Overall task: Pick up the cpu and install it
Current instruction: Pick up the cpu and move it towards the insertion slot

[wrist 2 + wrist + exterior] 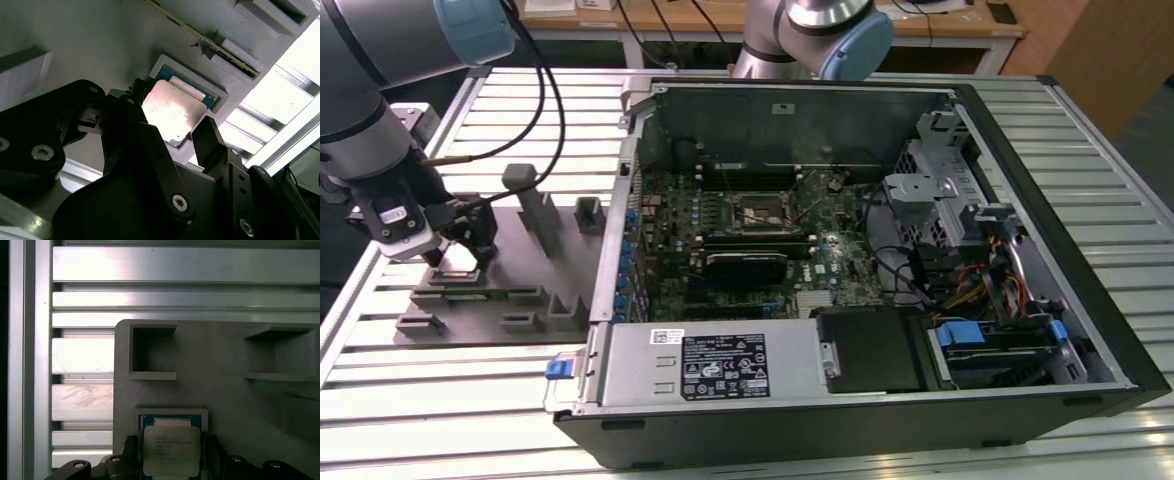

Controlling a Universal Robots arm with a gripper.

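The cpu [172,107], a small square chip with a shiny silver top, lies flat in a square recess of the grey fixture plate [520,295] at the exterior view's left. In the first wrist view the cpu [171,450] sits between two black fingers. My gripper [460,262] hangs directly over it, open, one finger [207,142] on each side of the chip with a narrow gap showing. The black socket frame [761,212] sits in the middle of the motherboard inside the open computer case [1014,150].
The fixture plate carries upright grey posts [534,205] and empty pockets [152,352] near the gripper. A grey power supply box [707,365] fills the case's near side. Cables and drive bays [961,260] crowd its right. A second arm [814,30] stands behind the case.
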